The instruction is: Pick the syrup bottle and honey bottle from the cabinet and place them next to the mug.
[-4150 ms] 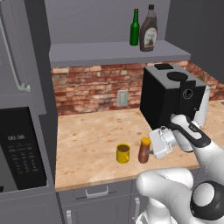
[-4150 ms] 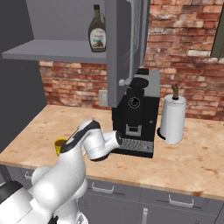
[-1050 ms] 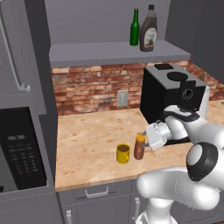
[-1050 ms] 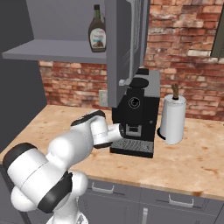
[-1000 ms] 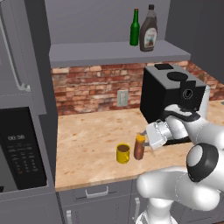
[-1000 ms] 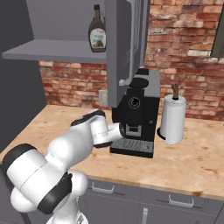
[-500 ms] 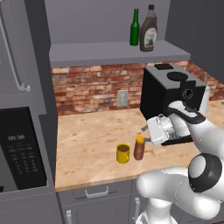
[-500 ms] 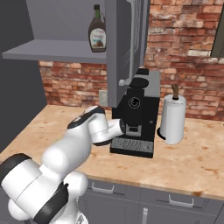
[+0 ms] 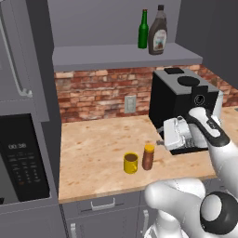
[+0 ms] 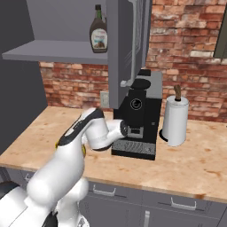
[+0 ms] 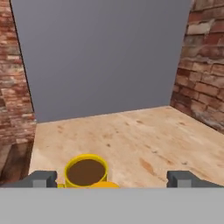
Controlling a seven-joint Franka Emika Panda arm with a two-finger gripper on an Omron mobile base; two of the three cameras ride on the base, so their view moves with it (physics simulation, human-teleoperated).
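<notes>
Pincer (image 11: 111, 177) apart above one mug (image 9: 130, 163), one honey bottle (image 9: 148, 156) beside it.

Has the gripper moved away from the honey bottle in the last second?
Yes. In the left base view the gripper has drawn back right and slightly up toward the coffee machine, leaving the honey bottle standing beside the mug.

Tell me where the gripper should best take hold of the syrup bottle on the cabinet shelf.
Probably the syrup bottle is best gripped around its wide labelled body, coming level from the cabinet's open front. It stands upright near the shelf's front edge. The green bottle stands close on one side, so the open gripper should straddle the body carefully.
</notes>
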